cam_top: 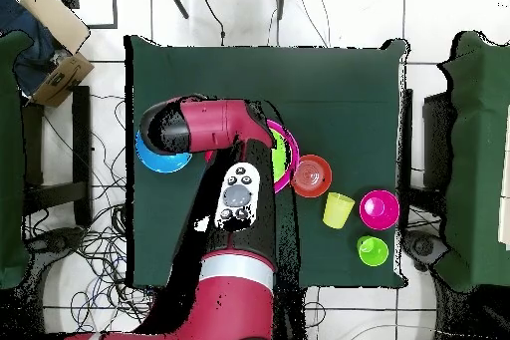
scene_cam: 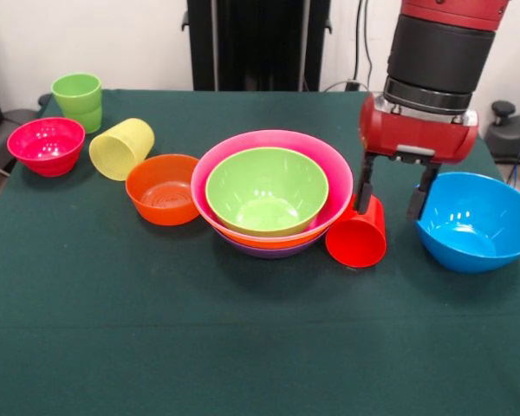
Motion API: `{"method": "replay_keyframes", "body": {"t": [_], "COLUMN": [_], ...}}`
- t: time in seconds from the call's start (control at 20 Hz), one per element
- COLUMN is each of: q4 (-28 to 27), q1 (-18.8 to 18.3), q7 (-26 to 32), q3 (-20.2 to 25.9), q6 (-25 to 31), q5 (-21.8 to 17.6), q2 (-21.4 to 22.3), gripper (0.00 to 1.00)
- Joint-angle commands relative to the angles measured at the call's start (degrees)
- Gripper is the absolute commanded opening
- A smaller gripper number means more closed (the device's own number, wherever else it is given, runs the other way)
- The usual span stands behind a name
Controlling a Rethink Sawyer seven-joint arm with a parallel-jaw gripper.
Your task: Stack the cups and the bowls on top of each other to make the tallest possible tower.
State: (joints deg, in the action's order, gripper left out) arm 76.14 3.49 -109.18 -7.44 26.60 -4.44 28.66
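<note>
pincer (scene_cam: 395,198) – wide open, holding nothing, fingers either side of the gap by the red cup (scene_cam: 358,233) | red cup – on its side, between tower (scene_cam: 273,189) and blue bowl (scene_cam: 477,220) on worktop (scene_cam: 243,347)

Dark green cloth-covered table (scene_cam: 113,329). Directly on it: green cup (scene_cam: 78,100) upright at the far corner, magenta bowl (scene_cam: 46,146) beside it, pale yellow cup (scene_cam: 121,148) on its side, small orange bowl (scene_cam: 162,189), nested tower (scene_cam: 271,192) mid-table, red cup (scene_cam: 358,234) tipped over, blue bowl (scene_cam: 477,221).
</note>
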Motion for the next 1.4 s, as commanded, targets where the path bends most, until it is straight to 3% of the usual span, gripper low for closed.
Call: {"method": "replay_keyframes", "body": {"t": [0.05, 0.7, 1.0, 1.4], "q4": [2.81, 1.89, 2.99, 6.32], "q1": [1.9, 3.34, 3.61, 4.06], "q7": [-5.76, -7.09, -6.81, -8.61], "q3": [2.7, 1.33, 1.05, 0.52], "q6": [0.81, 2.5, -0.11, -9.61], "q5": [-1.29, 0.25, -0.52, -1.72], "q2": [-2.15, -2.92, -2.73, -1.89], "gripper": [1.0, 1.0, 1.0, 1.0]}}
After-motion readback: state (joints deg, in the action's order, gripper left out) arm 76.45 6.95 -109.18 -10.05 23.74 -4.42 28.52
